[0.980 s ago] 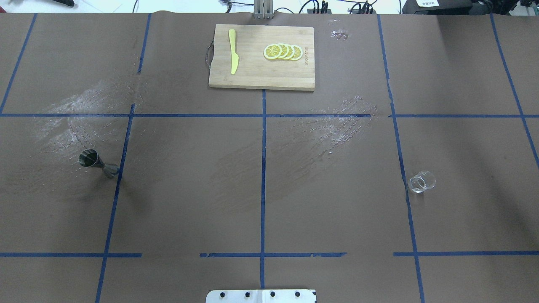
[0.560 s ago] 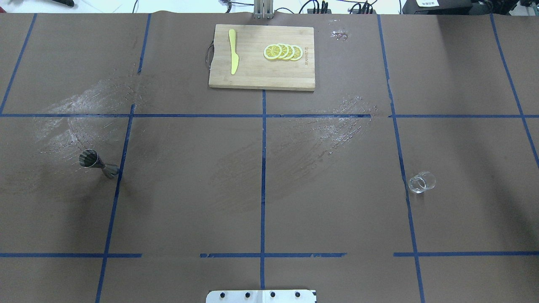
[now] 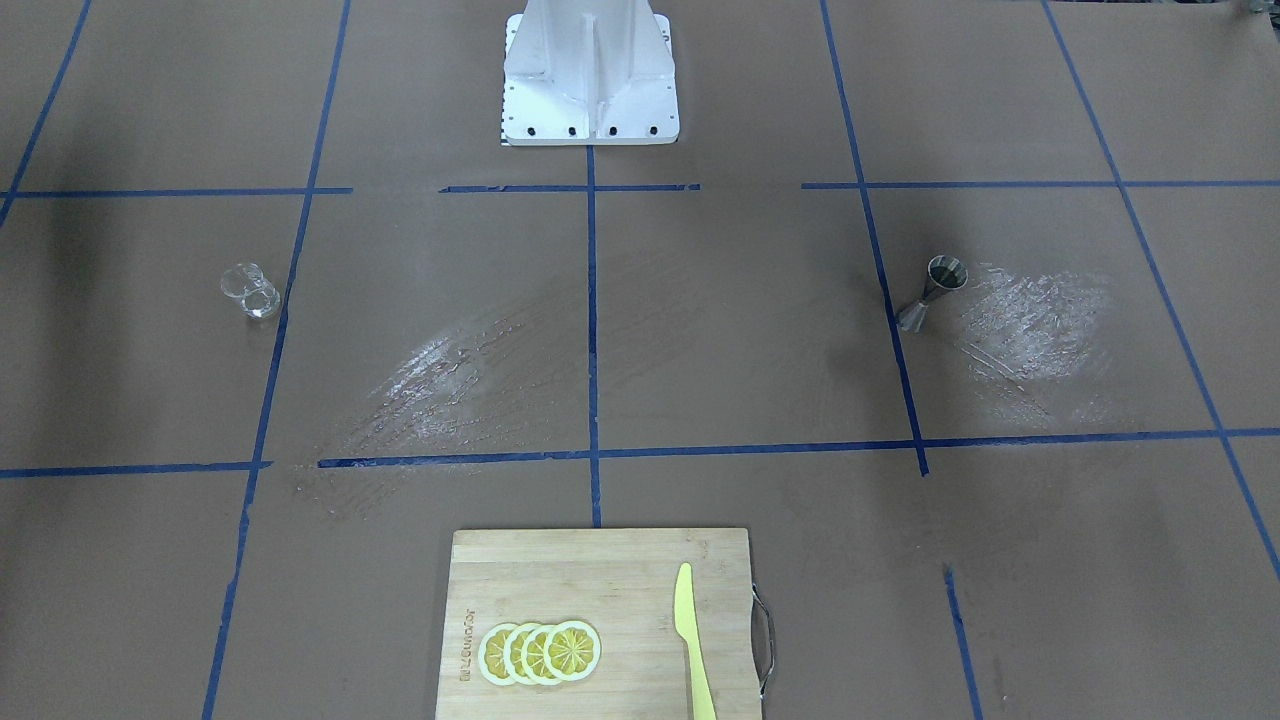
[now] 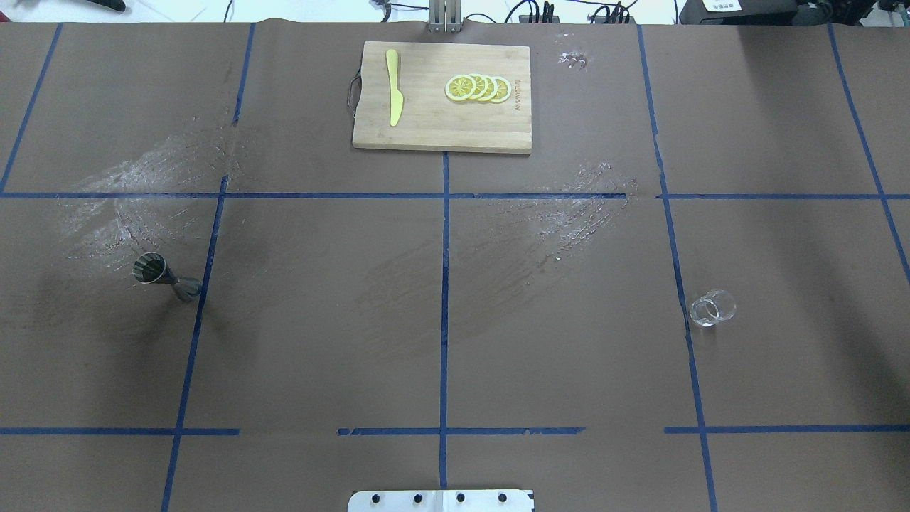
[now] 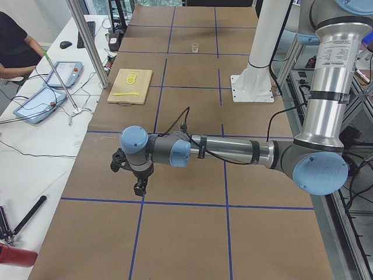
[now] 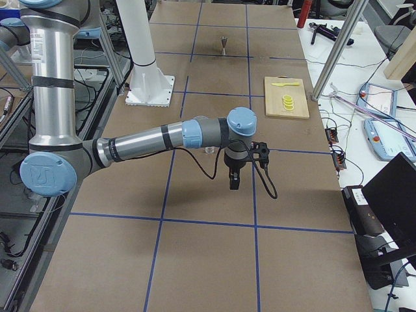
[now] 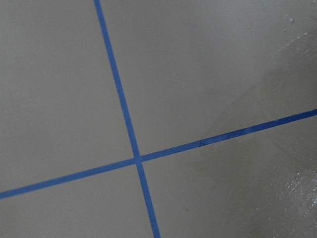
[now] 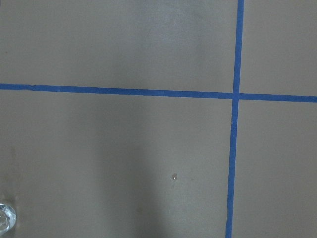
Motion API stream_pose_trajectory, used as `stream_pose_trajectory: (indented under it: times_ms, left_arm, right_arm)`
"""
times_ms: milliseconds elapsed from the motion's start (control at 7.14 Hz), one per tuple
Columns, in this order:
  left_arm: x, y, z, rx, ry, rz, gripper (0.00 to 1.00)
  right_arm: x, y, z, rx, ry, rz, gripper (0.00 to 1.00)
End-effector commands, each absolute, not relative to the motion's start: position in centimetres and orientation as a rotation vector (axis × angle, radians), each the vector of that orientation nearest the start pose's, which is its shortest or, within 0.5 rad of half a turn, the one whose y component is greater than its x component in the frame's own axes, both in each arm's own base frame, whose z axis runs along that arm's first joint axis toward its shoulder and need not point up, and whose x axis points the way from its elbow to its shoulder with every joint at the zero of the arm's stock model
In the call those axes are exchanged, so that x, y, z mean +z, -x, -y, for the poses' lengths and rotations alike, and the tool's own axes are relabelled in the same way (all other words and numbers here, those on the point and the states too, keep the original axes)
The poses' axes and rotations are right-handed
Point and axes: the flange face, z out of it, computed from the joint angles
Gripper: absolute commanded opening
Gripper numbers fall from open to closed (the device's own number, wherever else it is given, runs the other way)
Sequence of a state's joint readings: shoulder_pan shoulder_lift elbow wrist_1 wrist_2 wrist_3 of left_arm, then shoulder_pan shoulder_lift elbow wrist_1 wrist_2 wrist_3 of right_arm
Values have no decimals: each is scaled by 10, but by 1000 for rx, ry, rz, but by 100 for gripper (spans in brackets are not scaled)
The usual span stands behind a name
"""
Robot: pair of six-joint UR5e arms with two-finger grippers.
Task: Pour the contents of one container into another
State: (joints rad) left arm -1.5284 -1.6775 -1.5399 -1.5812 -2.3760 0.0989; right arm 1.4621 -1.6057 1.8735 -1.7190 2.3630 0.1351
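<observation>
The clear glass cup point(image 4: 712, 308) stands upright on the brown table at the right, also seen in the front view point(image 3: 250, 291) and at the corner of the right wrist view point(image 8: 6, 218). The grey hourglass jigger point(image 4: 165, 276) stands upright at the left point(image 3: 932, 292). Neither arm shows in the overhead or front views. My left gripper point(image 5: 140, 189) hangs pointing down over bare table in the left side view, and my right gripper point(image 6: 234, 184) does the same in the right side view. I cannot tell whether either is open or shut. Neither touches a container.
A wooden cutting board point(image 4: 441, 135) at the table's far middle carries lemon slices point(image 4: 478, 87) and a yellow knife point(image 4: 393, 85). The white robot base point(image 3: 590, 70) stands at the near edge. White smears mark the paper. A person point(image 5: 14, 46) sits beside the table.
</observation>
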Motion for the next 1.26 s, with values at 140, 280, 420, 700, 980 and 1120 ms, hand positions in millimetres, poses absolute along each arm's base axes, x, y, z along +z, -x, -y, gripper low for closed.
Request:
stream_pose_trajectory:
  times_ms: [140, 280, 420, 700, 980, 1120]
  left_arm:
    - [621, 50, 538, 194, -60, -794, 100]
    - [620, 56, 536, 190, -68, -779, 100]
    - [613, 57, 533, 193, -84, -778, 100]
    - [611, 57, 531, 193, -88, -777, 100]
    - [613, 58, 531, 192, -85, -778, 100]
    - [613, 58, 531, 189, -82, -778, 100]
  right_arm:
    - [575, -26, 446, 30, 44, 819, 100]
    - [582, -32, 442, 46, 50, 817, 100]
    - [594, -49, 442, 85, 55, 813, 100]
    - [634, -73, 441, 53, 8, 813, 100]
    - [646, -79, 445, 54, -45, 807, 100]
    - [645, -79, 447, 58, -45, 808, 100]
